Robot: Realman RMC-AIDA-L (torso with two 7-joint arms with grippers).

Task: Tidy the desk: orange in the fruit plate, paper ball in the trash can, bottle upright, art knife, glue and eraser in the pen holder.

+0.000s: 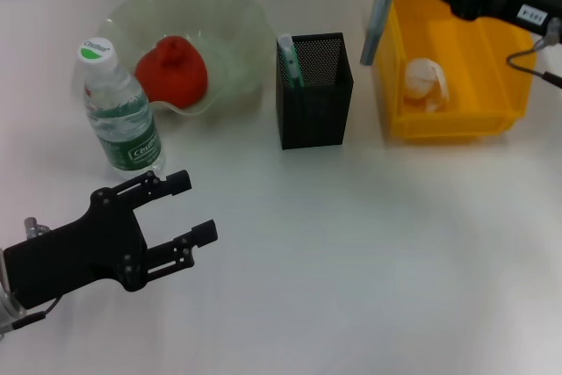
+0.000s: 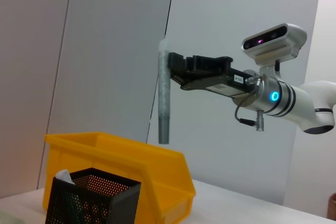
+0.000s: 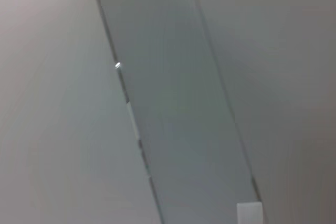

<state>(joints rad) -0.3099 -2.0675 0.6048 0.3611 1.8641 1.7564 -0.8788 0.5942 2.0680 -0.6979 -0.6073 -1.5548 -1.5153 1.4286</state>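
Art knife (image 2: 163, 95): clenched upright in my right gripper (image 2: 169, 66), long axis vertical.
Pen holder (image 1: 315, 90): down-left of knife tip.
Left gripper (image 1: 189, 208): released, far.

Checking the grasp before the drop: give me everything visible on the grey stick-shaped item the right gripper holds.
The grey stick is a long slim bar, probably the art knife, matte grey with a paler top end. It hangs upright, clamped near its top by the right gripper, lower end free. It is in the air above the yellow bin, right of the pen holder, touching neither. No blade can be made out.
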